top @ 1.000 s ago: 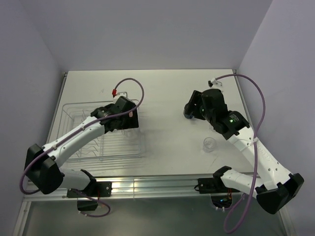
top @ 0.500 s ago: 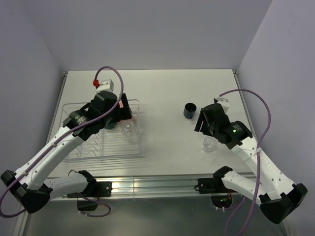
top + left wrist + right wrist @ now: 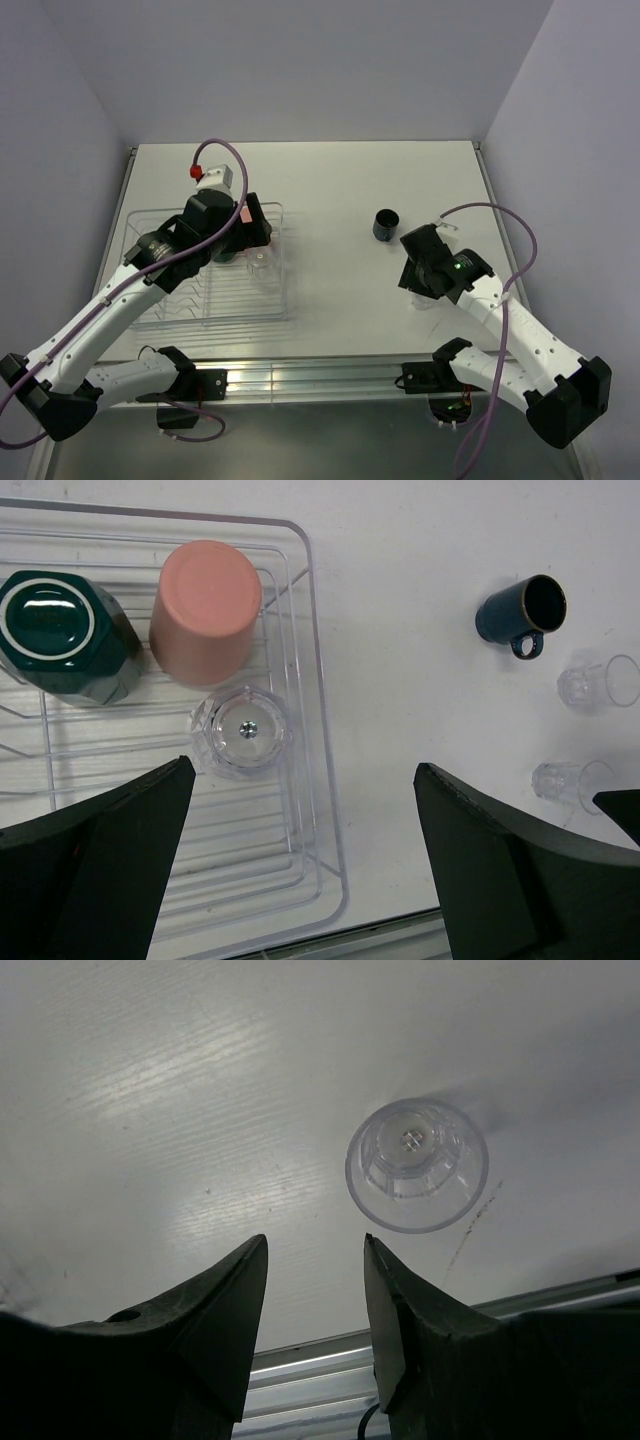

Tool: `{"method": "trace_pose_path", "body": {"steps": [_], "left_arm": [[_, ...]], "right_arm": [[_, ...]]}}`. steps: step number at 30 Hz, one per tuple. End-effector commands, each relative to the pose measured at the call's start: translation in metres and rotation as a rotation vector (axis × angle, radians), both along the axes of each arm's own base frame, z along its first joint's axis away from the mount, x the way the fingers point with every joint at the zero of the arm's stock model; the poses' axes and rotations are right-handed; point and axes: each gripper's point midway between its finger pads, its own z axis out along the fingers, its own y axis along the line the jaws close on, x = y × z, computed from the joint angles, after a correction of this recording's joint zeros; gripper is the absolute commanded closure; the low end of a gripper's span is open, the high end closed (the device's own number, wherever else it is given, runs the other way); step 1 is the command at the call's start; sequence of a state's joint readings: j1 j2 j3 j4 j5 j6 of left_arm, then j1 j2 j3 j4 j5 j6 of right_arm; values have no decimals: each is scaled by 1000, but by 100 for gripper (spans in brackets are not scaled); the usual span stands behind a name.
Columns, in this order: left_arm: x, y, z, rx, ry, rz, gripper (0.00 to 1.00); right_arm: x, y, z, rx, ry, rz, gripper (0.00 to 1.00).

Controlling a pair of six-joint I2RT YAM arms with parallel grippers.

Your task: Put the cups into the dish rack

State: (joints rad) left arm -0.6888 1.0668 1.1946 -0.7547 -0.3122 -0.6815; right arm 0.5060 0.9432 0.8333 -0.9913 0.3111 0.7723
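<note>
The right gripper [image 3: 315, 1300] is hovering released and empty. The clear glass [image 3: 417, 1165] is sitting just beyond its tips, toward the frame's upper right.

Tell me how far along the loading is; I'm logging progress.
Done: the teal mug, pink tumbler and one clear glass sit in the dish rack. In hand: nothing; the left pincer and right pincer are open, the right one hovering near a table glass. Left: the navy mug and two glasses on the table.
</note>
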Motion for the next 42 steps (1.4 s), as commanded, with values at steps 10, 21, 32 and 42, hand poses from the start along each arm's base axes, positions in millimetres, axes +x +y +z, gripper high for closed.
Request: {"method": "trace_pose_path", "body": {"steps": [10,21,32,42], "left_arm": [[1,-7,14,-33,-60,-46,1],[1,-8,6,-22,-45,-49,1],[-3,-1,1,5,-27,-36,1],[-9,9,3,23,-28,-20,1]], "right_arm": [[4,-12,-29,-68,41,-137,47],[12,-17,-44,-96,55,-165,44],[34,-22,-58,-57,48,-182,59],[34,-11,-48,8,10,-129,100]]}}
